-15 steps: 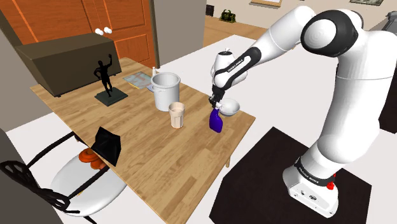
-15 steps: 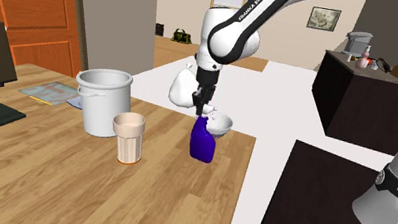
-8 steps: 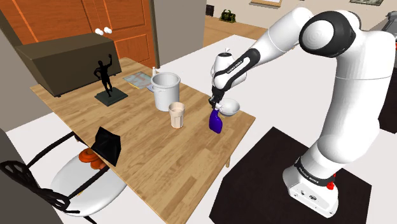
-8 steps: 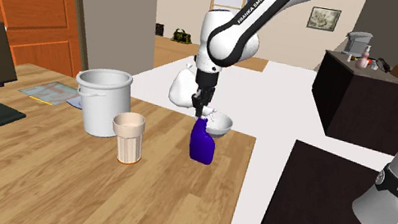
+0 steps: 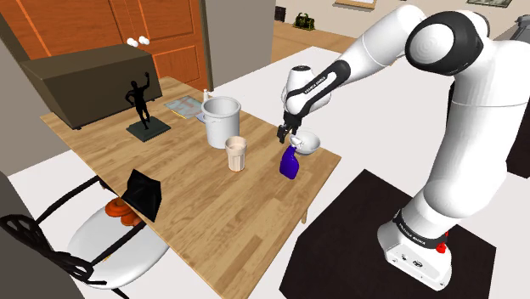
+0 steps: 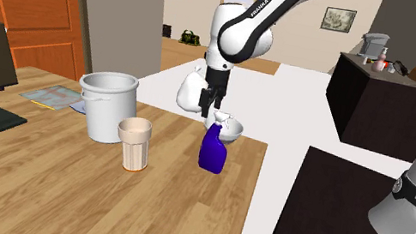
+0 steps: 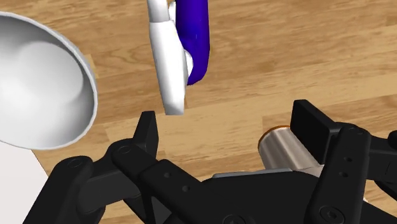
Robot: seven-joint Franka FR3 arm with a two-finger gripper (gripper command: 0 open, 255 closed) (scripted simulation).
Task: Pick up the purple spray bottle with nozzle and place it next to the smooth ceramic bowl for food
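Purple spray bottle (image 6: 211,149) stands upright just beside the bowl (image 6: 230,128); your gripper (image 7: 228,124) hangs higher up by that bowl, fingers (image 7: 147,127) apart, holding nothing. It looks light, stiff and tippy, so grip its neck below the nozzle (image 7: 168,57).

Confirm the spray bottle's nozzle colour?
White nozzle on a purple-blue bottle; wrist view shows it best.
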